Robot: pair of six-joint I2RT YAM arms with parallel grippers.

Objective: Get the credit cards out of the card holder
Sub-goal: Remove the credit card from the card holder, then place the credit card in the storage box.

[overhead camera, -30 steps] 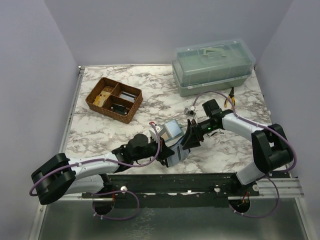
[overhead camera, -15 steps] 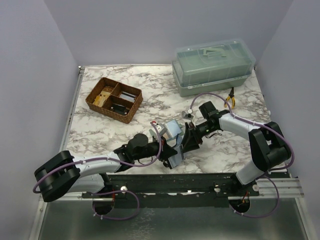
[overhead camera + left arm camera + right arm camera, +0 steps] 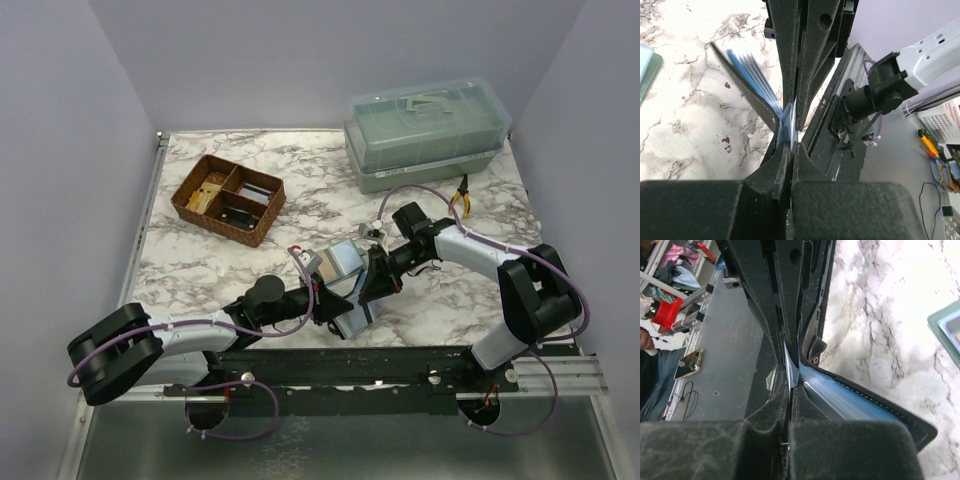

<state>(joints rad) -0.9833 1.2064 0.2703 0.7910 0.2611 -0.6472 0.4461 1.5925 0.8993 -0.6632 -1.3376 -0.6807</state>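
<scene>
Pinching a credit card (image 3: 791, 364) edge in the closed right gripper (image 3: 791, 389), with the left gripper (image 3: 791, 147) clamped on the open card holder (image 3: 343, 262), aloft right of the wicker tray (image 3: 215, 226); risking tearing the holder loose or dragging its neighbours out by pulling askew

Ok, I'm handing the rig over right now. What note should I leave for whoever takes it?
Left gripper: shut, pinching the open card holder at its fold, apparently clear of the table.
Right gripper: shut on a thin pale sheet at that fold, seemingly a card edge.
Other cards: blue edges show tucked inside the holder's flap.
Done: holder open, gripped from both sides.
Left: pull each card out and set it down; some are already out, stacked on the table.
</scene>
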